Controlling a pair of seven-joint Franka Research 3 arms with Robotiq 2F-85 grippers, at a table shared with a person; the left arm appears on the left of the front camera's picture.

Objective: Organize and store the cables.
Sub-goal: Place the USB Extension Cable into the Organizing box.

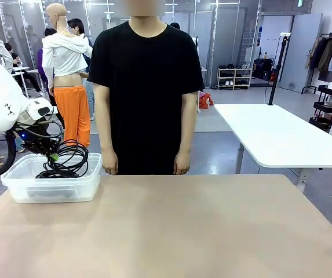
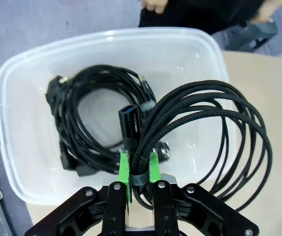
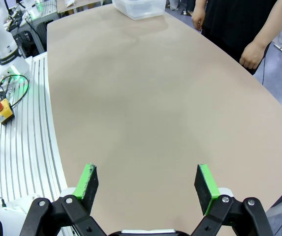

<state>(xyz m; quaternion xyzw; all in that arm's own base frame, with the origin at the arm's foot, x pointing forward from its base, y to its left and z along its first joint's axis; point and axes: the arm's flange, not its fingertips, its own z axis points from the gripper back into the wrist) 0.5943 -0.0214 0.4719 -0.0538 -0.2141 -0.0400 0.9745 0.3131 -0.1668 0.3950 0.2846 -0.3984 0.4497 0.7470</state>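
The left gripper (image 2: 139, 169) is squeezed tight on a coil of black braided cable (image 2: 204, 132). It holds the coil where the strands are bunched together, with a green pad (image 2: 124, 169) on each side. A blue plug end (image 2: 129, 123) sticks up just past the pads. The big loops of this cable hang out to one side, over the rim of a clear plastic box (image 2: 13, 147).

Down in the box lies another coil of black cable (image 2: 89, 123). It rests flat on the bottom. It may be more than one coil, because the loops lie on top of each other and are hard to tell apart.

In the front view, the box (image 1: 15, 182) sits at the far left corner of the counter (image 1: 183, 231). The left gripper (image 1: 53, 156) hangs over it, and the held cable (image 1: 70, 159) dangles down into the box.

The right gripper (image 3: 148, 184) is wide apart and holds nothing. It hangs over a bare part of the counter (image 3: 145, 98), far from the box (image 3: 138, 7), which sits at the other end.

A person in a black shirt (image 1: 145, 81) stands at the far side of the counter. Both hands (image 1: 109, 168) hang down by the edge.
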